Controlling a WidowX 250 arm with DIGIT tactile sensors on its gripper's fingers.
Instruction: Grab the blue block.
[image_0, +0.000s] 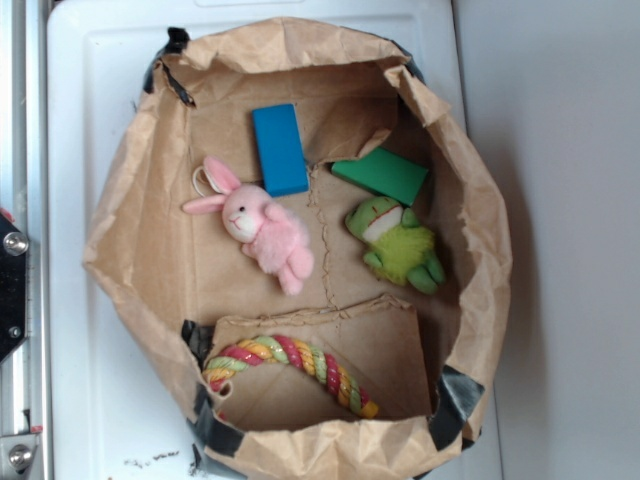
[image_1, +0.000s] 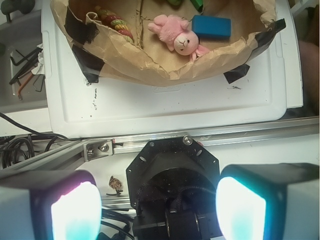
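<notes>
1. Claw state: in the wrist view the claw (image_1: 159, 207) has its two pads (image_1: 75, 210) set wide apart with nothing between them. It does not appear in the exterior view.
2. Claw position: it sits behind the metal rail (image_1: 200, 140), outside the paper bag (image_0: 130, 260) and well apart from everything in it.
3. Target position: the blue block (image_0: 279, 149) lies flat on the bag floor near the far wall. It sits just beside the head of the pink bunny (image_0: 262, 226); from these views I cannot tell whether the two touch.
4. Distractor: the green block (image_0: 382, 174) lies to the side of the blue one, across the bag's centre seam, leaning near the green frog toy (image_0: 396, 242). It is not the target.
5. Other contents: a braided rope toy (image_0: 290, 365) occupies the near part of the bag, away from the target.
6. Step in hand: judged as the start of the approach; no descent into the bag is evident.
7. Next move: carry the claw over the bag rim and centre it above the blue block. Align the pads across the block's short width, then lower.
8. Caution: the side of the block towards the bunny leaves little room for a pad, so the bunny may be nudged or caught.
</notes>
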